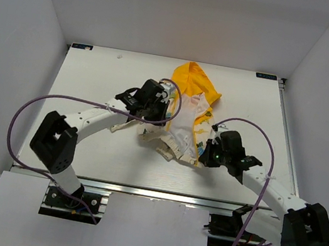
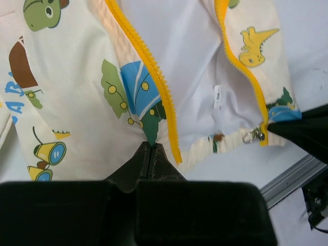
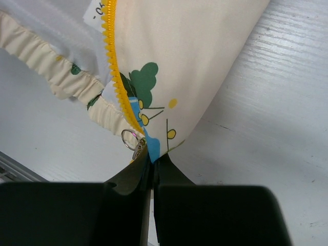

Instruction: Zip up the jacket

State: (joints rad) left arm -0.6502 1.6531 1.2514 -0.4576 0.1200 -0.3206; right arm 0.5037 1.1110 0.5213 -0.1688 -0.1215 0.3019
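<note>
The jacket (image 1: 184,125) lies open in the middle of the table, its yellow hood (image 1: 194,80) at the far end. In the left wrist view the two yellow zipper tracks (image 2: 156,77) stand apart, with white lining between them. My left gripper (image 2: 151,145) is shut on the printed front panel just beside the left track. My right gripper (image 3: 154,156) is shut on the bottom corner of the other front panel, right beside the ringed zipper pull (image 3: 130,139). Seen from the top, the left gripper (image 1: 159,124) and right gripper (image 1: 201,155) hold the two front panels from either side.
The table (image 1: 96,79) is white, with white walls on three sides. An aluminium rail (image 1: 158,194) runs along the near edge by the arm bases. Purple cables (image 1: 32,112) loop off both arms. The right arm's black tip (image 2: 307,130) shows in the left wrist view.
</note>
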